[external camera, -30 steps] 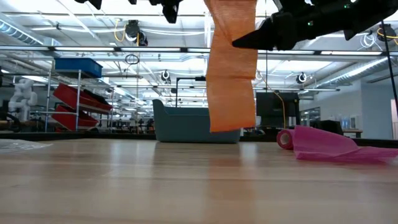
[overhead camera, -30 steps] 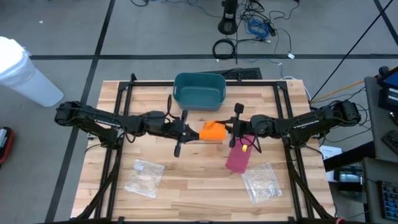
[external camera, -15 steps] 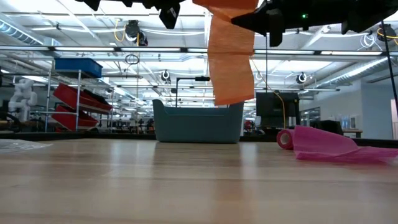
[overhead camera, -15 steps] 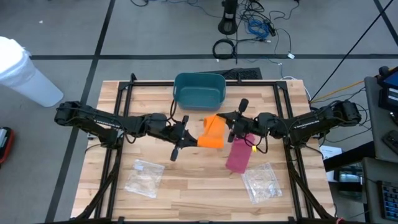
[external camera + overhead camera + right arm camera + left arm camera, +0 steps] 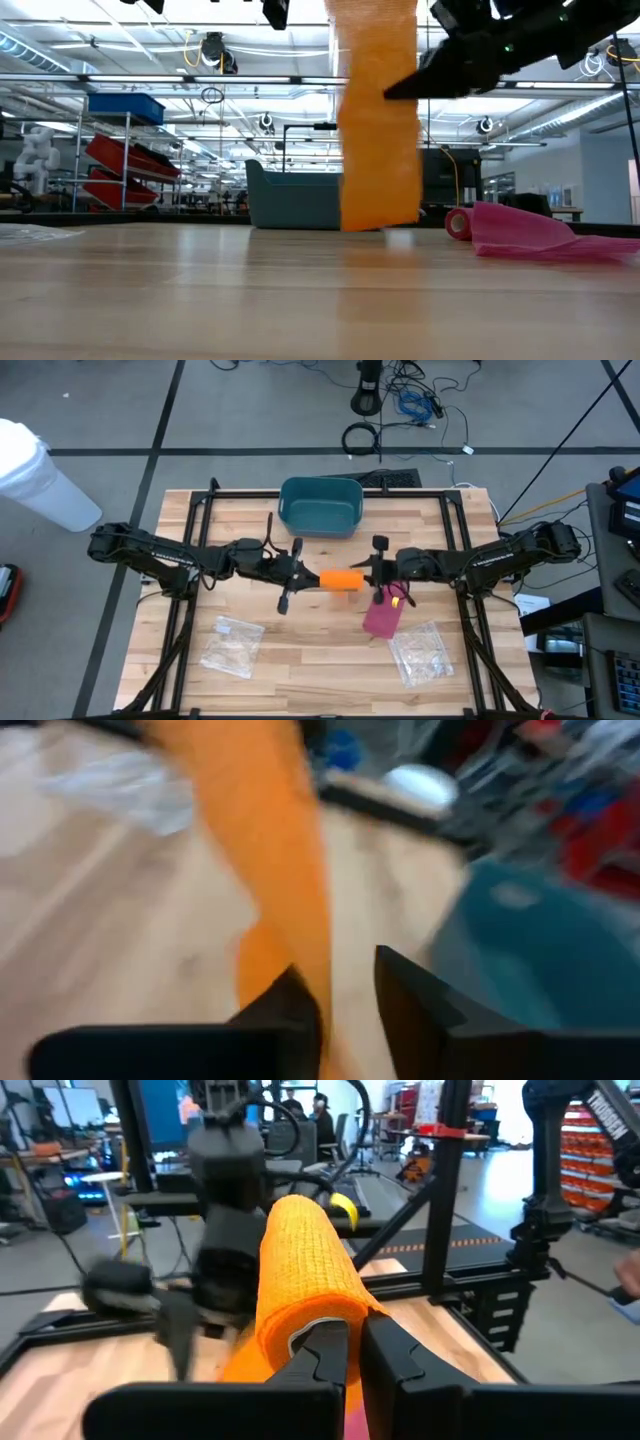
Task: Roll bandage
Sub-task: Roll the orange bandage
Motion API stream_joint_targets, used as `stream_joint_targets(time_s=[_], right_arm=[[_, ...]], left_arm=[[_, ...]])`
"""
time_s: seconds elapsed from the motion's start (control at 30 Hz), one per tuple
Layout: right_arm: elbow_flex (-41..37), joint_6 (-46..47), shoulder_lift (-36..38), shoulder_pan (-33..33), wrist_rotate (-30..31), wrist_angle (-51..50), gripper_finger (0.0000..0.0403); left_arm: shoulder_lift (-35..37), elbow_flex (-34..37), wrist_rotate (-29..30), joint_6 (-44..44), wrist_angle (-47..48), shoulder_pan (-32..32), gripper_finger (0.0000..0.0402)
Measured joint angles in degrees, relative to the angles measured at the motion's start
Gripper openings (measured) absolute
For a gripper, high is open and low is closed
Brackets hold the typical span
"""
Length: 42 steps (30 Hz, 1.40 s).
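Note:
An orange bandage roll (image 5: 340, 579) hangs level in the air between my two grippers, above the table's middle. Its loose strip (image 5: 380, 120) drops straight down, and the lower end (image 5: 380, 222) is just above the tabletop. My left gripper (image 5: 355, 1345) is shut on the roll's left end. My right gripper (image 5: 345, 1005) stands at the roll's right side with a gap between its fingers, and the strip (image 5: 270, 850) passes close beside one finger. A pink bandage (image 5: 383, 615), partly unrolled, lies flat on the table near my right gripper. My left gripper pinches the near end face of the roll (image 5: 315, 1332) between its two fingers, coming level from the table's left and pointing along the roll's axis. The roll sticks out level beyond the fingers, clear of the table, with the strip hanging below. My right gripper has one finger (image 5: 295, 1010) right beside the strip; whether it touches cannot be told.
A teal bin (image 5: 320, 505) stands at the table's far middle. Two clear plastic bags lie near the front edge, one at the left (image 5: 232, 645) and one at the right (image 5: 420, 652). A dark frame (image 5: 200, 510) runs round the table.
My right gripper has tipped its fingers downward beside the roll. The orange strip was first drawn up and aslant, its lower end rising. It has since dropped and hangs straight, reaching lower than before, while the roll lies level between the grippers.

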<state>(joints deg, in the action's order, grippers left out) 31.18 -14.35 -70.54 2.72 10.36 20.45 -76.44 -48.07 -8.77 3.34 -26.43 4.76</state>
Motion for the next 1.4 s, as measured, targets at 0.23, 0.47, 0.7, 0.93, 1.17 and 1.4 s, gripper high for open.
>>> stream_joint_targets(time_s=[0.23, 0.47, 0.7, 0.93, 1.17, 1.4], right_arm=[[-4.77, 9.64, 0.37, 0.86, -10.53, 15.44, 0.0118], [-15.63, 21.58, -1.43, 1.51, -8.89, 39.55, 0.0122], [-13.46, 31.09, -8.99, 1.55, -7.08, 51.48, 0.0126], [-12.37, 24.07, -11.02, 4.57, -8.60, 47.79, 0.0141], [-11.10, 25.27, -12.72, 6.14, -9.15, 45.06, 0.0190], [-7.88, 22.52, -18.84, 5.03, -7.20, 46.89, 0.0277]], left_arm=[[0.98, 0.00, 5.14, 3.34, -0.03, 0.13, 0.0008], [3.45, 0.00, 7.51, 5.17, 0.29, 0.66, 0.0008], [3.17, 0.00, 10.03, 6.07, 4.96, 0.13, 0.0008], [3.17, 0.00, 14.52, 4.50, 8.67, 0.26, 0.0008], [3.17, 0.00, 15.40, 3.20, 8.56, 0.22, 0.0008], [3.17, 0.00, 15.40, 3.03, 7.73, 0.15, 0.0008]])
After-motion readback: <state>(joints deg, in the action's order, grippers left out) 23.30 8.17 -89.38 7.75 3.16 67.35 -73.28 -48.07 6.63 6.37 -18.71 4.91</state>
